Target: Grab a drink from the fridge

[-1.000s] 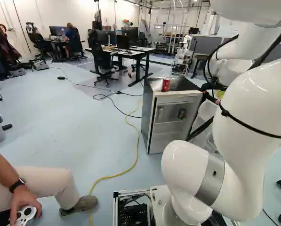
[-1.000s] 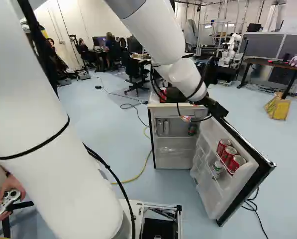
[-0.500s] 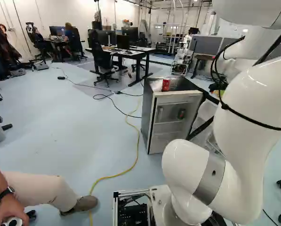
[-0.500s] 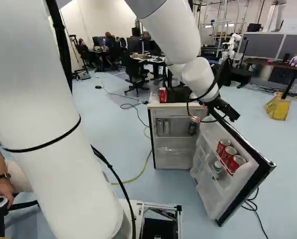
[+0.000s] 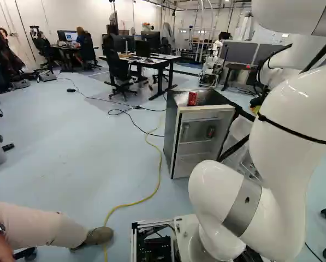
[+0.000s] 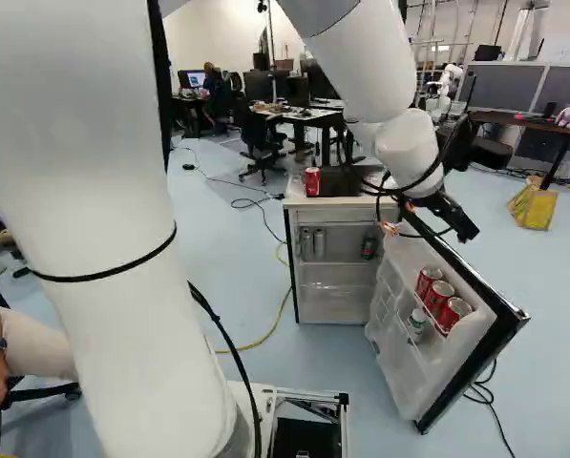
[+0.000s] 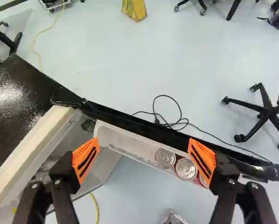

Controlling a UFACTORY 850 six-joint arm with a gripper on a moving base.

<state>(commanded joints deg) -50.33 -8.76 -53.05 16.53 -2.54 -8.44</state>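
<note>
The arm [image 6: 122, 324] has swung right, its gripper [image 6: 464, 225] wide open and holding nothing above the fridge door [image 6: 396, 363].

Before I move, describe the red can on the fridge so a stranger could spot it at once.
Find the small fridge with its door open. On its top, near the front edge, stands one red can. It stands alone up there, while the other red cans sit in the door rack.
</note>
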